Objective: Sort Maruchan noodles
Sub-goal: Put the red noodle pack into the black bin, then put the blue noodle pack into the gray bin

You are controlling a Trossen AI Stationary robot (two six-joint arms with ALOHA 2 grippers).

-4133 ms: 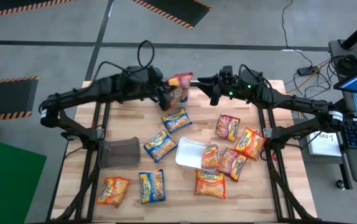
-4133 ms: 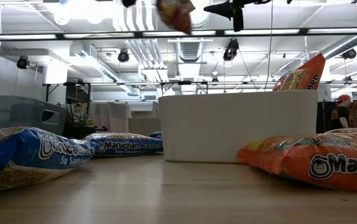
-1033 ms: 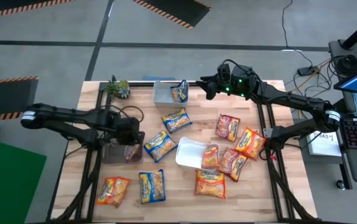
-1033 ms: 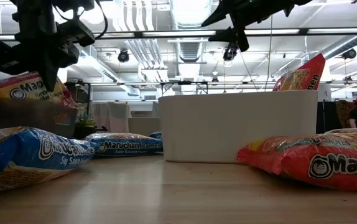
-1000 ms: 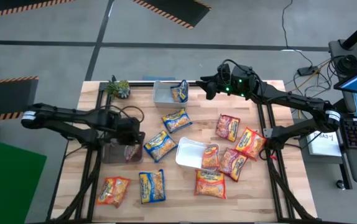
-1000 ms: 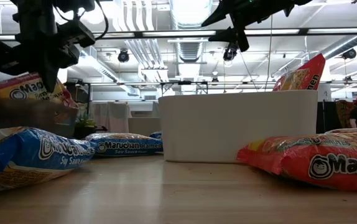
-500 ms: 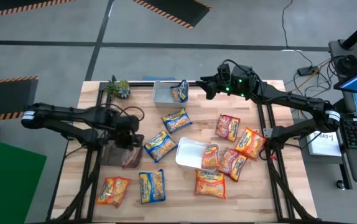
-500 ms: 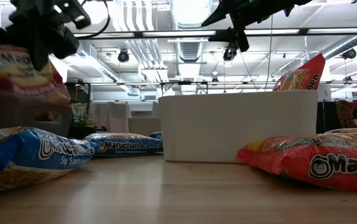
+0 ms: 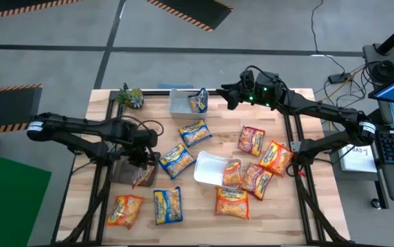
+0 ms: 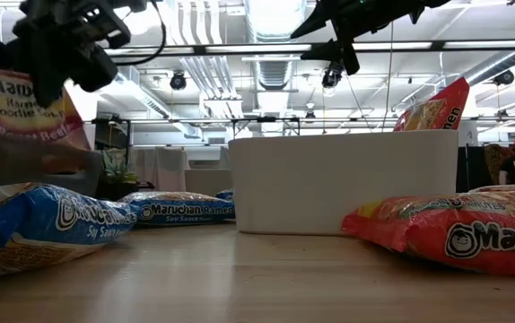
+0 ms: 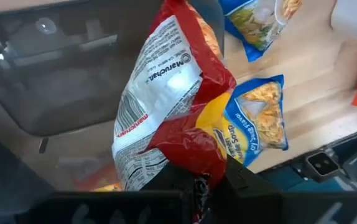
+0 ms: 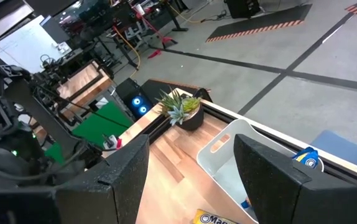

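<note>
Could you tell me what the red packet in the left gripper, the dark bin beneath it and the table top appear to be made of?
The red packet, pinched in the shut left gripper, looks like thin glossy plastic film: it creases and catches glare. The dark bin seems to be smoky translucent plastic, since shapes show through its smooth wall. The table top looks like pale wood, with visible plank lines and grain.

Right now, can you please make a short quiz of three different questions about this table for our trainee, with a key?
1. True or false: the left claw is shut on a red packet.
2. Which packet stands in the clear tray: A) blue B) orange C) red
3. Fill in: the right claw hangs open over the table's far edge, holding ____.

Key: 1 true; 2 A; 3 nothing
</note>
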